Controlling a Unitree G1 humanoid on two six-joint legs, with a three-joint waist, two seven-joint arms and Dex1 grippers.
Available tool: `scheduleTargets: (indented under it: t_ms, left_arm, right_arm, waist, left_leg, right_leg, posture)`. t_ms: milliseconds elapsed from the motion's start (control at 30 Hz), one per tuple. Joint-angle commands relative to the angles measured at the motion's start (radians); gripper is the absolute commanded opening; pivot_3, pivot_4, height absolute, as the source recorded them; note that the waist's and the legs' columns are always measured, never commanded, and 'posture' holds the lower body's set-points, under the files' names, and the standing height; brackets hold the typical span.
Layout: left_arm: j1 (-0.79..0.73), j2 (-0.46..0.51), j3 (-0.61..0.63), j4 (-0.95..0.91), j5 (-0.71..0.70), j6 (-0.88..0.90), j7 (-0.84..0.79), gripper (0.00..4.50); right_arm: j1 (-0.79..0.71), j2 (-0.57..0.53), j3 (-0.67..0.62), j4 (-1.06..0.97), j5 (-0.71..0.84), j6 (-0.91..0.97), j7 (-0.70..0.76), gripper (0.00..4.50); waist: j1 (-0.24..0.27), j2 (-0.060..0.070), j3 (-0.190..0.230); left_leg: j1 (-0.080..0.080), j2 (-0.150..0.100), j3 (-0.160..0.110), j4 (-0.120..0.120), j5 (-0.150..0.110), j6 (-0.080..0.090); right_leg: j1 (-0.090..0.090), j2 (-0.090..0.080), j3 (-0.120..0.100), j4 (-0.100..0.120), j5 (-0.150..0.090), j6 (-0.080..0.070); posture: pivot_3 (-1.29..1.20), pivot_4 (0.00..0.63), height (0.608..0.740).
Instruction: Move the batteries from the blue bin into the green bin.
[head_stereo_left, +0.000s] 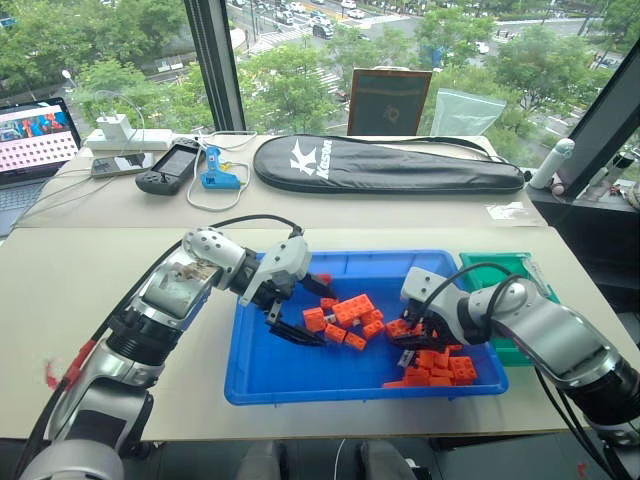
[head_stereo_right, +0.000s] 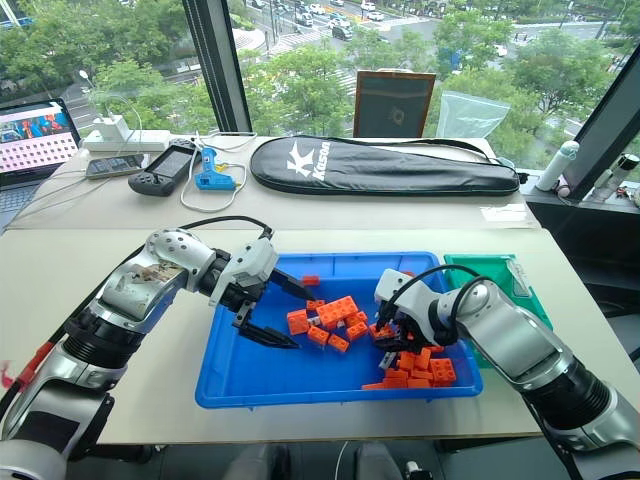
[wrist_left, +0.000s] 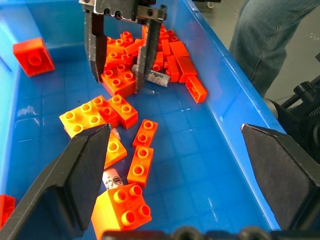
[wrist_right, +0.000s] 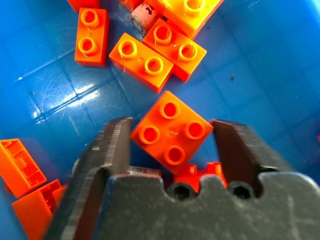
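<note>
1. Left gripper (head_stereo_left: 297, 312), centre-left of the frame, hovers over the blue bin (head_stereo_left: 300, 385) with jaws spread wide, holding nothing.
2. Right gripper (wrist_left: 117, 77) jaws are half closed around an orange brick (wrist_right: 172, 132); firm grip unclear.
3. A battery (wrist_left: 156, 77) lies among bricks just beside it.
4. Green bin (head_stereo_left: 500, 265) sits at right.

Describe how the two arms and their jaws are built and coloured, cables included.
Both arms are silver-grey metal segments with black joints and looped black cables. The left gripper and right gripper each have a white housing and two black wedge-shaped fingers.
</note>
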Motion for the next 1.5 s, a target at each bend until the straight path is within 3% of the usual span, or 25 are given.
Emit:
scheduleTargets:
  t_ms: [33, 467, 533, 567, 667, 700, 800, 1100, 1233, 1500]
  left_arm:
    - [-0.019, -0.003, 0.022, -0.015, -0.014, -0.005, 0.010, 4.50]
    - [-0.003, 0.022, 0.011, -0.054, -0.013, 0.001, 0.001, 4.50]
    - [-0.003, 0.025, 0.010, -0.053, -0.013, 0.001, 0.003, 4.50]
    - [-0.004, 0.026, 0.009, -0.052, -0.012, 0.000, 0.002, 4.50]
    - [-0.005, 0.027, 0.008, -0.051, -0.012, 0.000, 0.001, 4.50]
    - [-0.006, 0.026, 0.007, -0.051, -0.011, 0.000, 0.001, 4.50]
    - [-0.012, 0.021, 0.003, -0.047, -0.010, 0.000, 0.000, 4.50]
    - [-0.012, 0.010, -0.005, -0.038, -0.007, -0.021, -0.012, 4.50]
    - [-0.015, 0.004, -0.007, -0.030, -0.007, -0.028, -0.019, 4.50]
    - [-0.015, 0.002, -0.006, -0.022, -0.006, -0.036, -0.024, 4.50]
  right_arm:
    - [-0.056, -0.023, -0.054, -0.023, -0.007, -0.008, 0.009, 2.04]
    - [-0.139, -0.025, -0.034, 0.233, -0.259, -0.256, -0.091, 2.04]
    - [-0.143, -0.025, -0.036, 0.265, -0.304, -0.300, -0.111, 3.08]
    - [-0.143, -0.022, -0.041, 0.271, -0.312, -0.305, -0.111, 3.24]
    - [-0.139, -0.009, -0.057, 0.273, -0.319, -0.306, -0.100, 4.35]
    - [-0.137, -0.007, -0.062, 0.269, -0.320, -0.305, -0.097, 4.48]
    - [-0.132, -0.011, -0.075, 0.232, -0.317, -0.285, -0.083, 4.48]
    - [-0.111, -0.077, -0.178, -0.059, -0.086, -0.004, 0.101, 4.48]
    - [-0.087, -0.080, -0.167, -0.176, 0.039, 0.077, 0.171, 4.48]
    - [-0.045, -0.073, -0.085, -0.229, 0.087, 0.137, 0.141, 4.48]
  waist:
    - [0.000, 0.000, 0.000]
    - [0.000, 0.000, 0.000]
    - [0.000, 0.000, 0.000]
    - [0.000, 0.000, 0.000]
    - [0.000, 0.000, 0.000]
    - [-0.001, 0.000, 0.000]
    - [-0.002, 0.000, 0.000]
    - [0.000, 0.000, 0.000]
    - [0.000, 0.000, 0.000]
    - [-0.001, 0.000, 0.000]
  left_leg:
    - [0.000, 0.000, 0.000, 0.000, 0.000, 0.000]
    - [0.000, 0.000, 0.000, 0.000, 0.000, 0.000]
    - [0.000, 0.000, 0.000, 0.000, 0.000, 0.000]
    - [0.000, 0.000, 0.001, 0.000, 0.000, 0.000]
    - [0.000, 0.000, 0.000, 0.000, 0.000, 0.000]
    - [0.000, 0.000, 0.000, 0.000, 0.000, 0.000]
    - [0.000, 0.000, 0.000, 0.000, 0.000, 0.000]
    - [0.000, 0.000, 0.000, 0.000, 0.000, 0.000]
    - [0.000, 0.000, 0.000, 0.000, 0.000, 0.000]
    - [0.000, 0.000, 0.000, 0.000, 0.000, 0.000]
  right_leg:
    - [0.000, 0.000, 0.000, 0.000, 0.000, 0.000]
    - [0.000, 0.000, 0.000, 0.000, 0.000, 0.000]
    - [0.000, 0.000, 0.000, 0.000, 0.000, 0.000]
    - [0.000, 0.000, 0.000, 0.000, 0.000, 0.000]
    - [0.000, 0.000, 0.000, 0.000, 0.000, 0.000]
    - [0.000, 0.000, 0.000, 0.000, 0.000, 0.000]
    - [0.000, 0.000, 0.000, 0.000, 0.000, 0.000]
    - [0.000, 0.000, 0.000, 0.000, 0.000, 0.000]
    - [0.000, 0.000, 0.000, 0.000, 0.000, 0.000]
    - [0.000, 0.000, 0.000, 0.000, 0.000, 0.000]
  posture:
    - [0.00, 0.150, 0.734]
    - [0.00, 0.150, 0.734]
    - [0.00, 0.150, 0.734]
    - [0.00, 0.150, 0.734]
    - [0.00, 0.150, 0.734]
    - [0.00, 0.150, 0.734]
    - [0.00, 0.150, 0.734]
    - [0.00, 0.150, 0.734]
    - [0.00, 0.150, 0.734]
    - [0.00, 0.150, 0.734]
